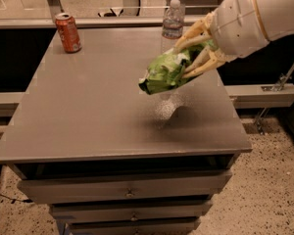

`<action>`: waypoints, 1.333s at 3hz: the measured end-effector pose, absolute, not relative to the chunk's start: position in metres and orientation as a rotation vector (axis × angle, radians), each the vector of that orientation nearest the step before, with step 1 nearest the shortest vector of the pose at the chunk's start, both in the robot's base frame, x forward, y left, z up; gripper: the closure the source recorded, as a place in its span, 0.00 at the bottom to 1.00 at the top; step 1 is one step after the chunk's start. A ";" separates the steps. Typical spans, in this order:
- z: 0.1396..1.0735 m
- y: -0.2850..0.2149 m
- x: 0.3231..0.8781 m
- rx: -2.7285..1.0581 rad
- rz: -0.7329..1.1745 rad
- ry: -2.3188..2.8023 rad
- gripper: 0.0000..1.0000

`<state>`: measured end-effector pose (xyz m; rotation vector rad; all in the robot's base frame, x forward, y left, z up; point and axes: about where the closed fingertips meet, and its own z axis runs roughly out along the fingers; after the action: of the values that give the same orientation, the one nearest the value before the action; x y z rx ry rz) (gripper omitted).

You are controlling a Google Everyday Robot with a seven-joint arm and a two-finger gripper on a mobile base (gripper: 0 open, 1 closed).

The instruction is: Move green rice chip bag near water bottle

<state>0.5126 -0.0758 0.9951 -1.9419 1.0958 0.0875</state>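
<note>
Above the right half of the grey table, the gripper is clamped around one end of the green chip bag. It holds the bag clear of the top, likely so it will not drag. The bag hangs tilted, near the water bottle at the back edge. A red can stands well apart, back left. Drawers sit below; the floor is speckled.
</note>
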 end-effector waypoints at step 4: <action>0.935 -0.133 0.541 -1.878 0.122 1.004 1.00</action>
<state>0.5409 -0.1334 0.9354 -1.8777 1.0037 0.1222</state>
